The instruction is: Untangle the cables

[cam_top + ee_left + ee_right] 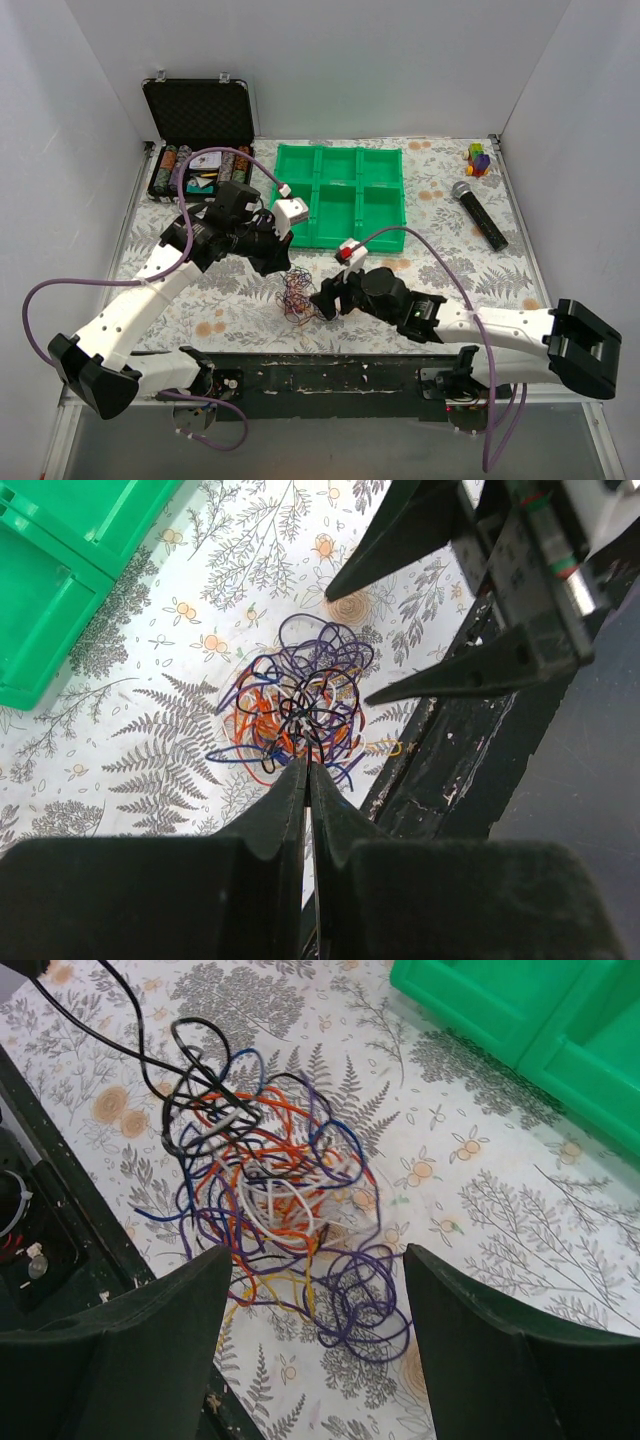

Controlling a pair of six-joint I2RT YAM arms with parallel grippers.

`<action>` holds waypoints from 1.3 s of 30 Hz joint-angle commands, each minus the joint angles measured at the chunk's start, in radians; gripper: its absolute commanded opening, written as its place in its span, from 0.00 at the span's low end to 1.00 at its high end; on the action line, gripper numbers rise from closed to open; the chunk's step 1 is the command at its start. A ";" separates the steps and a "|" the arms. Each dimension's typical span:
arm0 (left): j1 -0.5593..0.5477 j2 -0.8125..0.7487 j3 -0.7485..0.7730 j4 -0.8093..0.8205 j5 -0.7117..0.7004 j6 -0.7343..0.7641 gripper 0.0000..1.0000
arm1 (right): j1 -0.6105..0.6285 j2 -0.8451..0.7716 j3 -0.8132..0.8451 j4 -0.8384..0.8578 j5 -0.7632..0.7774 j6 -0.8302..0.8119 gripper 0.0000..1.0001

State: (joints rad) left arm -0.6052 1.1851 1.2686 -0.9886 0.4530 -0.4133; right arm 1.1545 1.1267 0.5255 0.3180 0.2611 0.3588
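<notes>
Noted right gripper [318, 1260] spread wide, empty, low at tangle's right flank. Found cables [297, 293] just left of it, bunched in one knot near table's [450, 260] front edge. Saw left gripper [308, 770] over knot's far side, pressed together, seemingly pinching black strand [140, 1030] rising taut. Judged pull axis away from right gripper, toward green tray [340, 195] beyond. Rated right gripper nearer for pinning knot.

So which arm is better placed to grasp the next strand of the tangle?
The right, I would say. The right pincer is open and faces the cables, which lie just before its fingers. The left pincer is shut on one strand of them, so it is busy.
</notes>
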 commanded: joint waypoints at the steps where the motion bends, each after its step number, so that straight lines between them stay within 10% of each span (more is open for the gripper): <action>1: -0.005 -0.028 -0.003 0.030 0.015 -0.010 0.00 | 0.014 0.096 0.088 0.190 -0.054 -0.035 0.77; 12: -0.005 -0.016 0.031 0.005 0.030 -0.030 0.00 | 0.017 0.341 0.214 0.314 -0.034 -0.006 0.63; 25: -0.005 0.018 0.225 -0.087 -0.037 -0.013 0.00 | 0.036 0.453 0.142 0.360 -0.054 0.078 0.06; 39: -0.005 -0.007 0.496 0.048 -0.382 0.053 0.00 | 0.050 0.395 -0.080 0.352 0.029 0.193 0.01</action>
State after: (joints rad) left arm -0.6090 1.2621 1.6699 -1.1973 0.2371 -0.3843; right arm 1.1934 1.5208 0.5552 0.8532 0.2501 0.5152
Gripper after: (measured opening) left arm 0.014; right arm 0.083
